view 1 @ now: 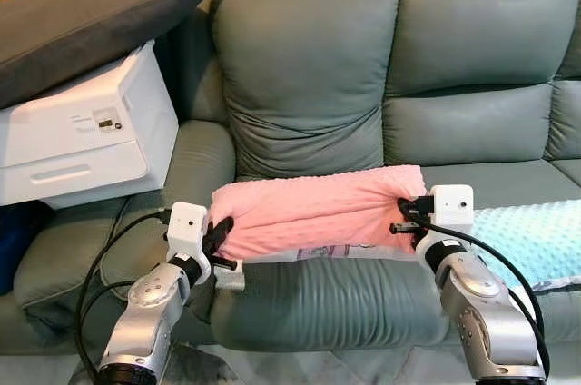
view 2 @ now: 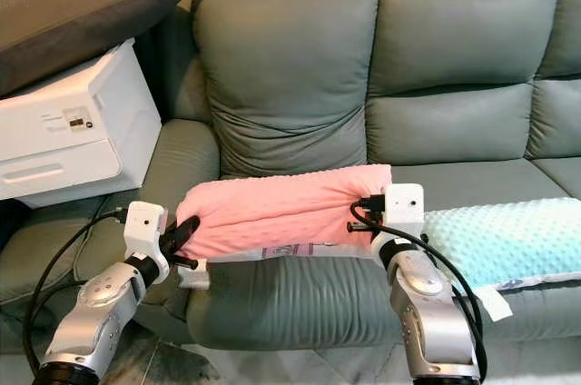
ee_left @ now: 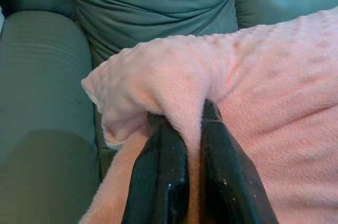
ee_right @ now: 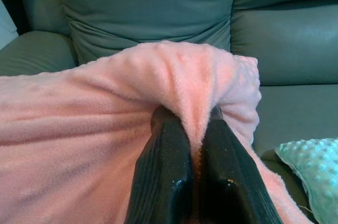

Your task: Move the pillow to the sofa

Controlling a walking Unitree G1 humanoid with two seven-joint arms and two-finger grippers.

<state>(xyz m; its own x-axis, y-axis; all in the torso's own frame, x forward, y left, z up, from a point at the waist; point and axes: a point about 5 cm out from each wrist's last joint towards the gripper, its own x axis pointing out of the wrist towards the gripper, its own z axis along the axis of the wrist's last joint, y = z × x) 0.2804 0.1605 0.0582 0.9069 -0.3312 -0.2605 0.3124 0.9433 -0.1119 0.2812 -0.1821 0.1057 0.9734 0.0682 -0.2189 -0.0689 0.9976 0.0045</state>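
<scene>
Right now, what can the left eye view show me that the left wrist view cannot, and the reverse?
The left eye view takes in the white printer, the grey cushion on it, the mint pillow and the right gripper. The left wrist view shows close up a fold of pink fabric pinched between two black fingers. Both show the pink pillow, the left gripper and the green sofa.

The long pink pillow of dimpled fleece (view 1: 313, 212) is held up by both grippers in front of the grey-green leather sofa (view 1: 309, 67), above its leftmost seat cushion. Each of its ends is bunched into a pinched fold. Its underside seems to be clear of the cushion, though the gap is hard to judge.
</scene>
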